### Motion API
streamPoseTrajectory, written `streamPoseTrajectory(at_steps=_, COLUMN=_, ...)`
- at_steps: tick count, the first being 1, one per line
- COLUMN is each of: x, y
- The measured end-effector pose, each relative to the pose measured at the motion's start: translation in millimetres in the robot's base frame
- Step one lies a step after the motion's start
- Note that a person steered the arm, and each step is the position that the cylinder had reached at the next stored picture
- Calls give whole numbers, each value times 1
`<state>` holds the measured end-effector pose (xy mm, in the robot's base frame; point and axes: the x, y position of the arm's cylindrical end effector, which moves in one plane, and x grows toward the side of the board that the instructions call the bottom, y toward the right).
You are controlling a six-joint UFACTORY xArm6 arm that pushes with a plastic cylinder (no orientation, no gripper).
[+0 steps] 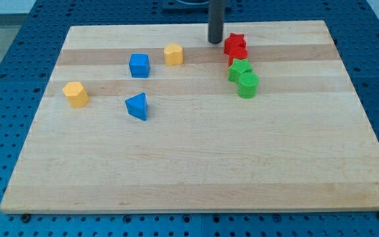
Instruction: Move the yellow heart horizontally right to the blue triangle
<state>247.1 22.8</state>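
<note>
The yellow heart (173,54) lies near the view's top, left of centre. The blue triangle (137,106) lies lower and to its left. My tip (216,43) rests on the board at the view's top. It is right of the yellow heart with a gap between them, and just left of the red star (235,44). It is far from the blue triangle.
A blue cube (139,65) sits between the heart and the triangle. A yellow hexagon (75,94) lies at the left. A second red block (239,56), a green star (239,68) and a green cylinder (247,85) cluster below the red star. The board's top edge (196,25) is close behind my tip.
</note>
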Motion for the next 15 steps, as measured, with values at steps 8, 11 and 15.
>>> streamPoseTrajectory(at_steps=8, x=64, y=-107)
streamPoseTrajectory(at_steps=11, x=148, y=-107)
streamPoseTrajectory(at_steps=15, x=84, y=-107)
